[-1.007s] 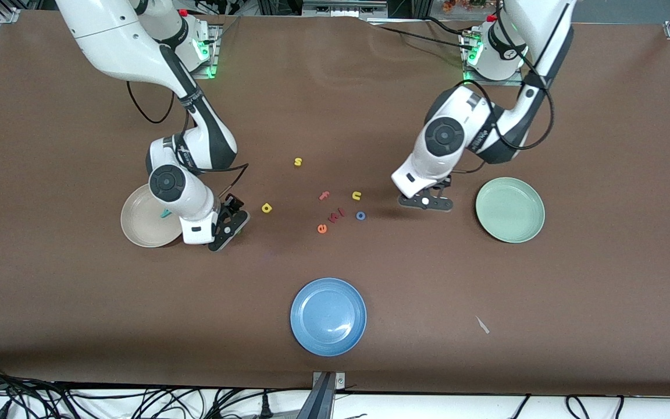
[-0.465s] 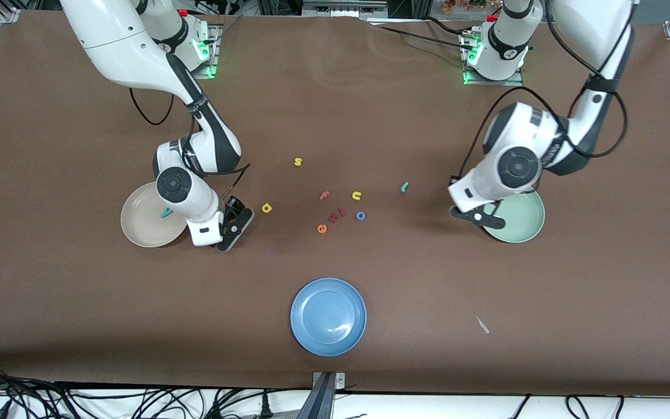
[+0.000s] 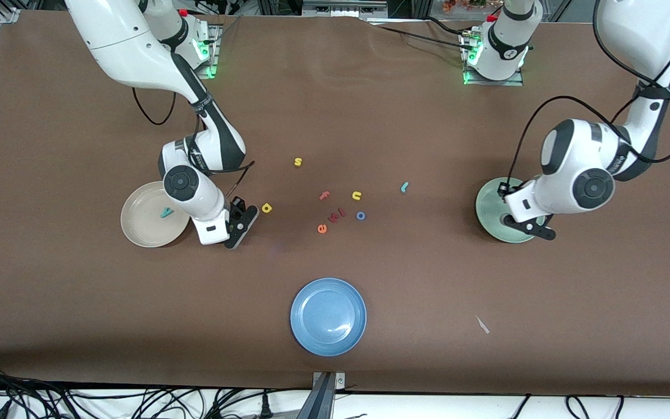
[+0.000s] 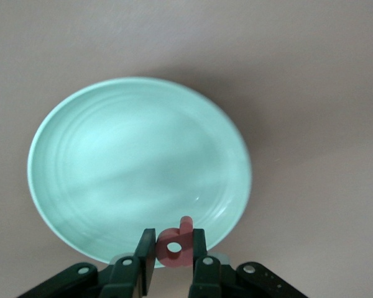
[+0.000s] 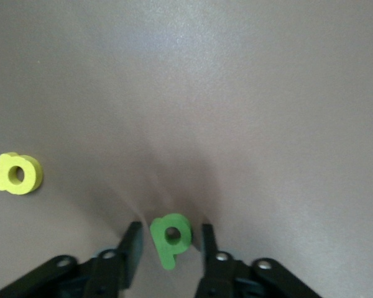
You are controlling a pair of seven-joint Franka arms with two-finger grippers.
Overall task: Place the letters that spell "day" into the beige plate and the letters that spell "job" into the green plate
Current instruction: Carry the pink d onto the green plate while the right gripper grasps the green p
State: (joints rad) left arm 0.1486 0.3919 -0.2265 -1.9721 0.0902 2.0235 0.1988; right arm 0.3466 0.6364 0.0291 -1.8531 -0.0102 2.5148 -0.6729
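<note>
Since a second ago your left gripper point(image 4: 173, 267) has swung from mid-table to hang over the green plate point(image 3: 489, 218), clenched on the dark pink "b" point(image 4: 176, 245), so letting go is next. Your right gripper point(image 5: 168, 245) straddles the green "d" point(image 5: 170, 238) just beside the beige plate point(image 3: 137, 233), jaws not yet touching that small foam letter. Farther off, the yellow "a" point(image 3: 266, 208), blue ring "o" point(image 3: 360, 216) and hooked "j" point(image 3: 404, 187) wait on the brown table point(image 3: 335, 116).

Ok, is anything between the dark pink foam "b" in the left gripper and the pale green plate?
Nothing visible. The left gripper holds the dark pink foam "b" directly over the pale green plate, near its rim; the plate's surface below shows nothing on it.
</note>
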